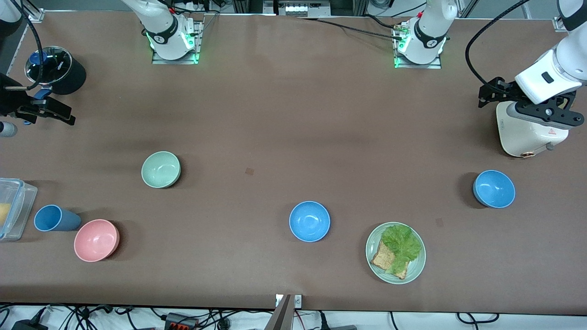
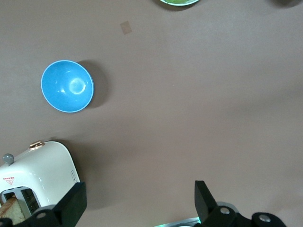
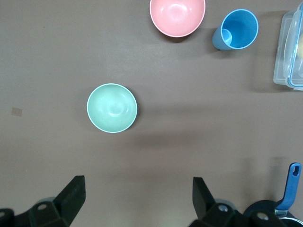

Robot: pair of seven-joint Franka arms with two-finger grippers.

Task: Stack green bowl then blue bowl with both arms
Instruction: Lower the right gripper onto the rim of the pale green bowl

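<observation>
The green bowl [image 1: 160,169] sits upright toward the right arm's end of the table and also shows in the right wrist view [image 3: 112,108]. One blue bowl [image 1: 309,221] sits mid-table, nearer the front camera. A second blue bowl [image 1: 494,189] sits toward the left arm's end and shows in the left wrist view [image 2: 67,86]. My right gripper [image 1: 36,106] [image 3: 138,183] is open and empty, up in the air at the right arm's end of the table. My left gripper [image 1: 532,107] [image 2: 139,189] is open and empty, over the table beside a white toaster.
A white toaster [image 1: 523,137] stands at the left arm's end. A pale-green plate [image 1: 417,268] holds lettuce and bread. A pink bowl [image 1: 96,240], a blue cup [image 1: 54,218] and a clear container [image 1: 13,206] sit near the green bowl. A black lidded pot [image 1: 55,68] stands by the right gripper.
</observation>
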